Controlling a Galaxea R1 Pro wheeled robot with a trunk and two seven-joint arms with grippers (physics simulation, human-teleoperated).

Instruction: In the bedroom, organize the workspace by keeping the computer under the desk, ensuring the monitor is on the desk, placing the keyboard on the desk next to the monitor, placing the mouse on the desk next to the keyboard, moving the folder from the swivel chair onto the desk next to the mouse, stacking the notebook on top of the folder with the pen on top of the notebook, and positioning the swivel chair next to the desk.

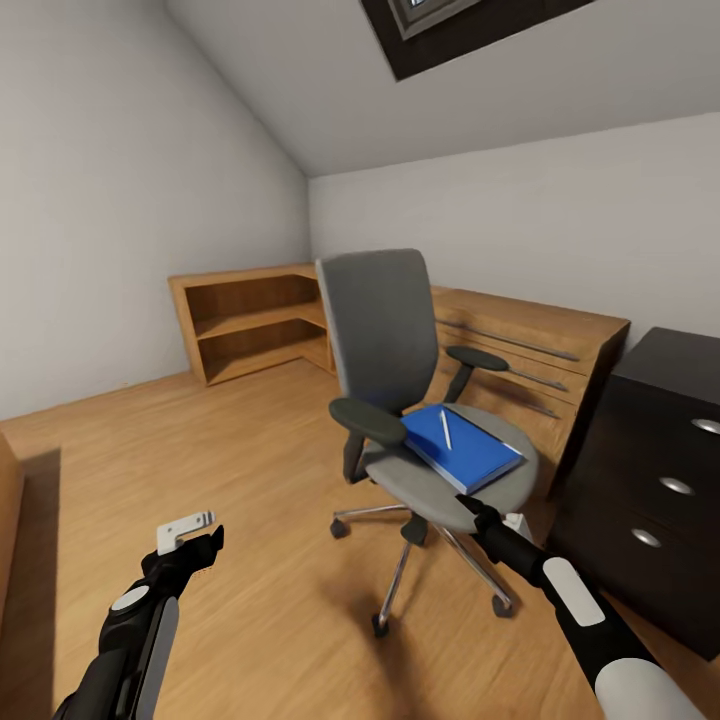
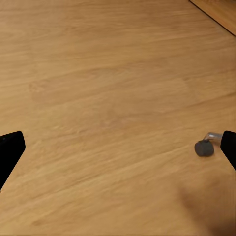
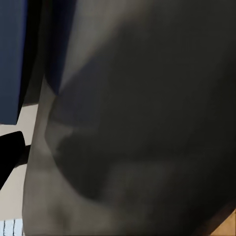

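Pale-walled bedroom with a light wood floor [image 1: 250, 470]: the grey upholstered swivel chair [image 1: 385, 330] carries the thin bright-blue folder [image 1: 470, 455] near its seat's front edge, a pale pen [image 1: 446, 428] on top. Left gripper [image 1: 190, 535] hangs spread; right gripper [image 1: 470, 505] at the seat edge, state unclear. Folder not yet moved.

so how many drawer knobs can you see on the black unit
3, on the black drawer unit: top knob, middle knob, bottom knob. The picture edge may hide others.
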